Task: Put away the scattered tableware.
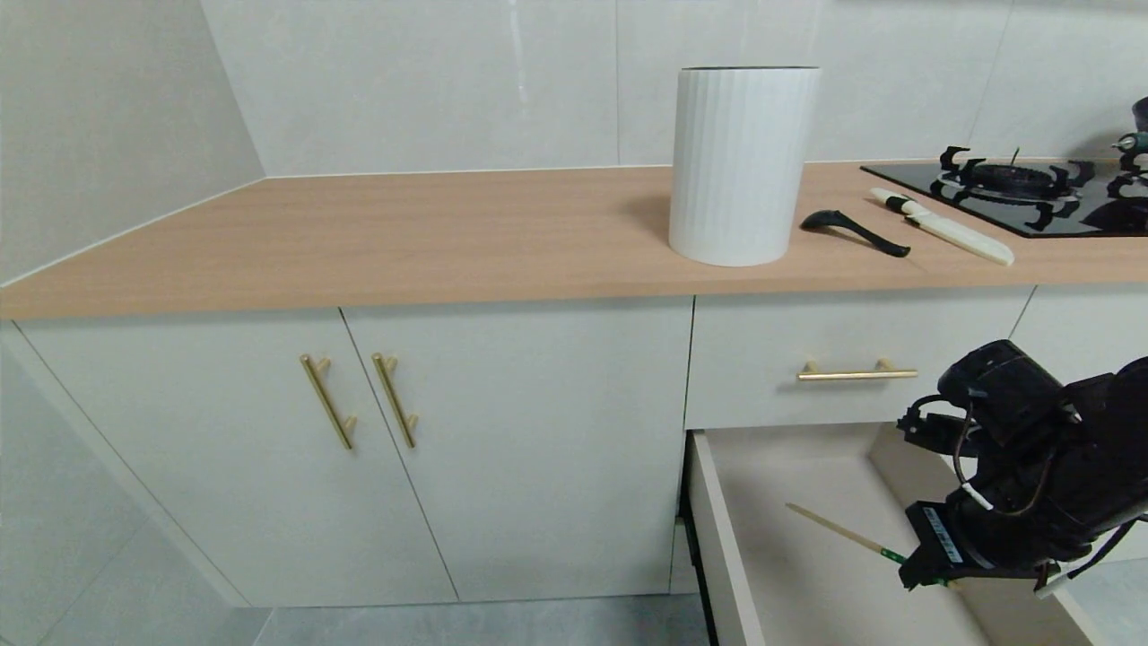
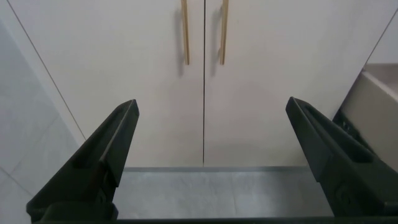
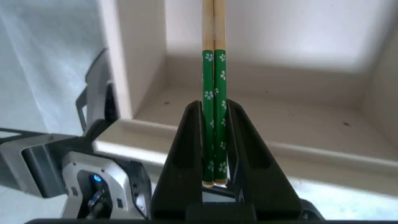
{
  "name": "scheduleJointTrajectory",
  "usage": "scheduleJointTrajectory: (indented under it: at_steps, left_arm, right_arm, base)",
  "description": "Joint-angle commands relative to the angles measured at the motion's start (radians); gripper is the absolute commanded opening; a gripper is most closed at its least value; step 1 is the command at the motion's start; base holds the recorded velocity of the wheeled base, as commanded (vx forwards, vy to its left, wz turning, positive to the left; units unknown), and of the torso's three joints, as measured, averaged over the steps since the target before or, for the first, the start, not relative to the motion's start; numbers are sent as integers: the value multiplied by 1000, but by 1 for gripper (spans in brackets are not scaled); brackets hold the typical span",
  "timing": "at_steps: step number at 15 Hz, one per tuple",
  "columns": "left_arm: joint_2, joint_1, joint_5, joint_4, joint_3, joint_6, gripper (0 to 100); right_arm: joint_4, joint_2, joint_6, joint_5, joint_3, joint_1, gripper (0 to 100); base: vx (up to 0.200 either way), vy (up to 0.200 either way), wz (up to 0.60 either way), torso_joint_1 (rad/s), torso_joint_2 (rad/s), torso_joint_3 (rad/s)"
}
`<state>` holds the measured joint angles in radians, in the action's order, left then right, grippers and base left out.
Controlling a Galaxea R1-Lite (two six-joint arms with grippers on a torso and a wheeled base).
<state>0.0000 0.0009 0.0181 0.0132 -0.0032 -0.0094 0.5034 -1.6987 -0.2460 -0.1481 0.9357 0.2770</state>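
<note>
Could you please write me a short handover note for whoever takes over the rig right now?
Left tool: open, empty, facing the cabinet doors.
Right tool: shut on a pair of green-ended chopsticks, held over the open drawer.
Still out on the countertop: black spoon and white knife, between the white ribbed container and the stove.
Done: drawer open, chopsticks in grip.
Left: release the chopsticks into the drawer, then probably spoon and knife, then shut the drawer.
</note>
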Motion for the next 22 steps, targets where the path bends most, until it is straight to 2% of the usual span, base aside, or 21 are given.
scheduleJointTrajectory:
  at_steps: [1, 6, 10, 13, 15, 22]
  left_arm:
    - [0, 1, 0, 1, 0, 0, 100]
    - [0, 1, 0, 1, 0, 0, 100]
    - [0, 1, 0, 1, 0, 0, 100]
    - [0, 1, 0, 1, 0, -1, 100]
    - [0, 1, 0, 1, 0, 0, 100]
    - [0, 1, 0, 1, 0, -1, 100]
  right_arm:
    - [0, -19, 1, 1, 0, 1, 0]
    - [-14, -27, 4, -1, 5, 5, 0]
    - [-175, -141, 2, 13, 6, 62, 0]
    - [-325, -320, -4, 145, 5, 74, 0]
    - [-433, -403, -10, 173, 2, 74, 0]
    - [-531, -542, -30, 213, 3, 74, 0]
  base:
    - [0, 0, 0, -56, 437, 373]
    - [0, 0, 0, -18, 247, 219]
    - [0, 0, 0, 0, 0, 0]
    - [0, 0, 0, 0, 0, 0]
    - [0, 0, 0, 0, 0, 0]
    - [0, 0, 0, 0, 0, 0]
